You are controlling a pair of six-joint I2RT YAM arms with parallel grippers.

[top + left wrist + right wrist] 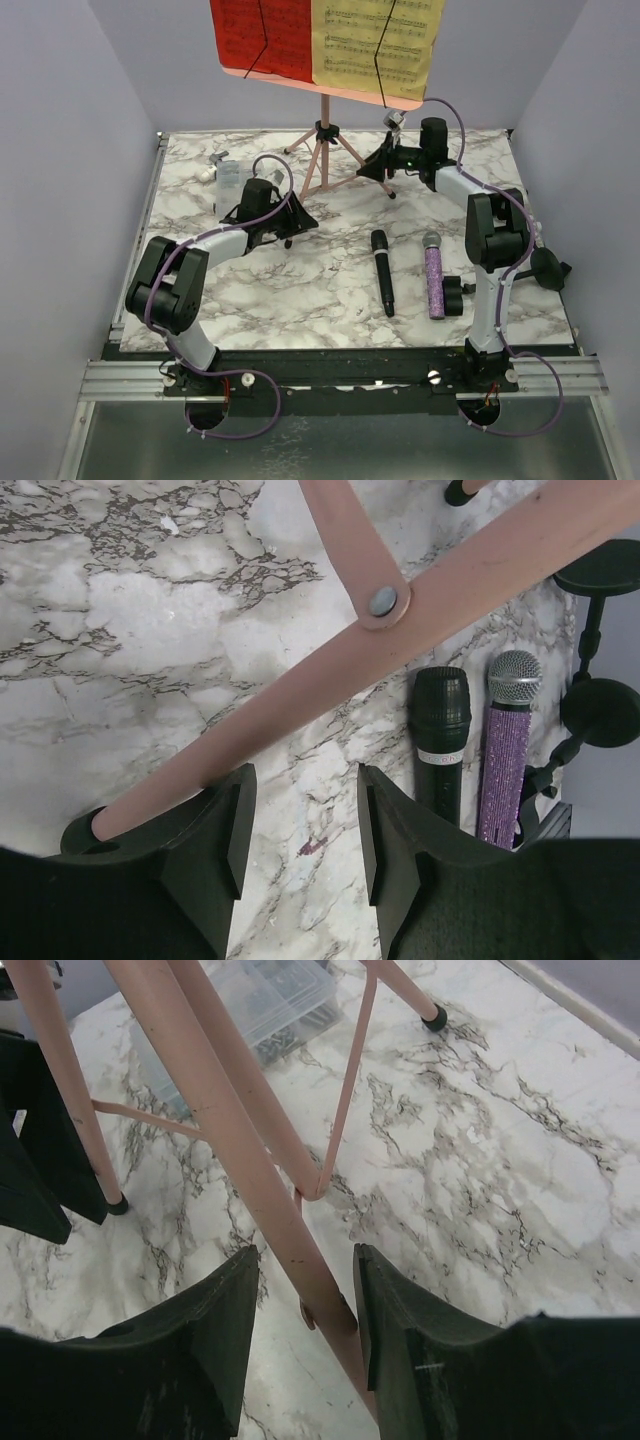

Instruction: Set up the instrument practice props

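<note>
You're positioning pink perforated tripod music rack (322, 160), standing back-centre. Your left gripper (305, 810) hanging released beside leg (300, 680); right gripper (305, 1280) straddling another (clamped? can't tell). Next calling for level, joint nudging.

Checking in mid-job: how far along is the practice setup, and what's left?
Done: the pink music stand is up on its tripod, with the red sheet and yellow sheet on it. In hand: the right hand straddles one leg, and the left hand sits beside a foot. Left: the black microphone and purple microphone lie flat on the table, with the mic holders empty beside them.
</note>
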